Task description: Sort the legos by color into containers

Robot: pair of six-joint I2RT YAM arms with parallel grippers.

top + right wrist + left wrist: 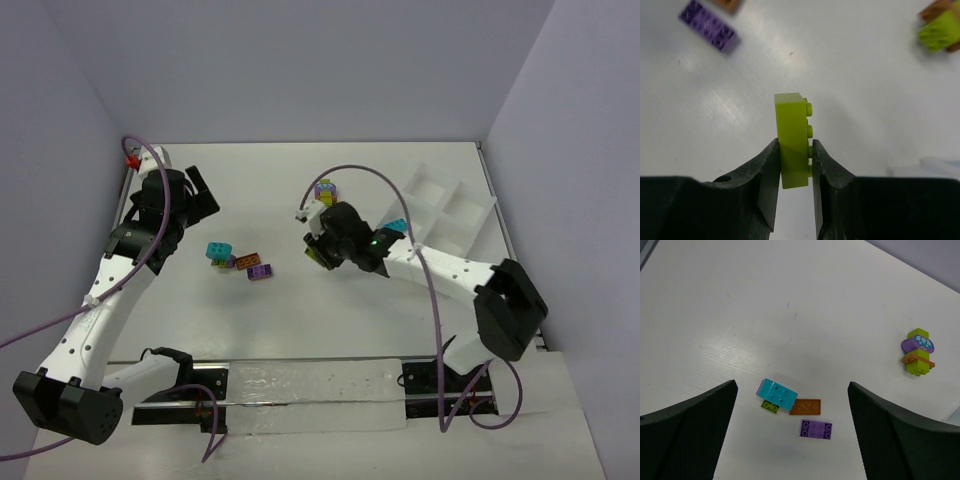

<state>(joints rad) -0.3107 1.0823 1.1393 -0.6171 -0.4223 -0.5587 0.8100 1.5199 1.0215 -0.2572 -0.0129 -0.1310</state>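
Observation:
My right gripper (795, 146) is shut on a lime green lego (791, 135), held on edge with its studs facing right, well above the table. In the top view this gripper (314, 252) is at mid-table, left of the white divided tray (440, 185) whose compartments are the containers. My left gripper (792, 387) hangs open above a cyan brick (777, 392) sitting on a small lime one (770, 406), an orange plate (805, 406) and a purple brick (816, 429). A multicoloured clump (325, 188) stands farther back.
Another cyan brick (398, 228) lies at the tray's left edge, behind my right arm. Purple cables loop over both arms. Grey walls close the table at the back and on both sides.

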